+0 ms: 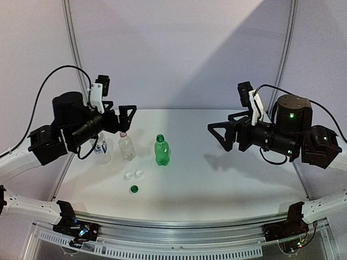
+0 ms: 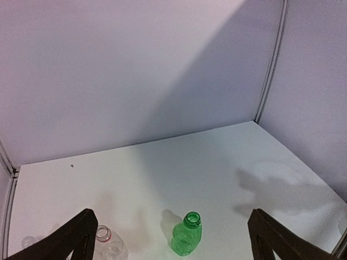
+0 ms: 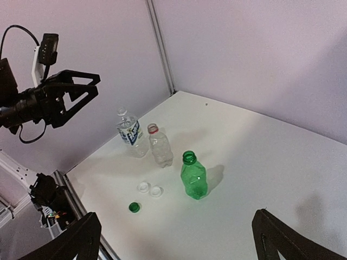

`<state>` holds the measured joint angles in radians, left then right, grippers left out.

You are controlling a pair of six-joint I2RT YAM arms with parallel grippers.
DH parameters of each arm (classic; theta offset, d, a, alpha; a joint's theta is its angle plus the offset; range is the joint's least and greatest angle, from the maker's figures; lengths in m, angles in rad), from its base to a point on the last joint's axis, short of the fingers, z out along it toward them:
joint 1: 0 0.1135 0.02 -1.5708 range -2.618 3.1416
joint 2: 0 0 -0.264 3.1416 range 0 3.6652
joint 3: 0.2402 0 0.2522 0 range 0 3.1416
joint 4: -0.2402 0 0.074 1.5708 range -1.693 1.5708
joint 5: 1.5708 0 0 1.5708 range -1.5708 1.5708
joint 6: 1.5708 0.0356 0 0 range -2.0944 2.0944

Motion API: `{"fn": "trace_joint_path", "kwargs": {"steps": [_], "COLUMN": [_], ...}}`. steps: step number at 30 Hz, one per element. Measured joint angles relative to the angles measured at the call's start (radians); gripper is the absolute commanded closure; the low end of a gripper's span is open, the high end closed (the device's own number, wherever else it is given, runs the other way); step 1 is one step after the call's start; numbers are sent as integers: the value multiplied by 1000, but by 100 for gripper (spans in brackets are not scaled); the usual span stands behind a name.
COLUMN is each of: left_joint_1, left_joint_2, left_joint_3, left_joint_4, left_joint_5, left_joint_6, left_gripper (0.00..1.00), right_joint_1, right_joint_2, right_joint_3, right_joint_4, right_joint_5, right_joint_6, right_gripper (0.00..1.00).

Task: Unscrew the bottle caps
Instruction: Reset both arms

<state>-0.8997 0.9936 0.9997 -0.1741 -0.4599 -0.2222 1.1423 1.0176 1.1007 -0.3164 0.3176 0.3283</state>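
Top external, 3 plastic bottles (image 1: 161,153), 3 round caps (image 1: 134,189), left fingers (image 1: 128,115), right fingers (image 1: 220,134) spread

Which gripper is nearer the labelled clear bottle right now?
Left. The left gripper hovers open in the air close above the labelled clear bottle, on the left side. The right gripper hovers open far off on the right, beyond the green bottle.

L arm (image 1: 69,116) up, jaws wide, empty | R arm (image 1: 290,127) same
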Motion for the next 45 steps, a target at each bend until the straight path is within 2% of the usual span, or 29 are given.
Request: {"fn": "trace_joint_path", "kwargs": {"steps": [9,20,36,45], "left_joint_1": [0,-1,-1,-1], "left_joint_2": [-216,-421,-515,-583], "left_joint_3": [-82,-203,-254,-330], "left_joint_4": [-170,-341,-498,-505], "left_joint_5": [-107,-228,-282,-285], "left_joint_6": [-23,-97,-210,-250], "left_gripper": [1,1,1,1], "right_joint_1": [0,0,0,0], "right_joint_2": [82,84,110,110], "right_joint_3": [-6,-136,-145,-145], "right_joint_4": [17,32,33,34], "right_joint_5": [-51,-92,-156,-172], "right_joint_6": [71,144,169,169], "right_gripper": [1,1,1,1]}}
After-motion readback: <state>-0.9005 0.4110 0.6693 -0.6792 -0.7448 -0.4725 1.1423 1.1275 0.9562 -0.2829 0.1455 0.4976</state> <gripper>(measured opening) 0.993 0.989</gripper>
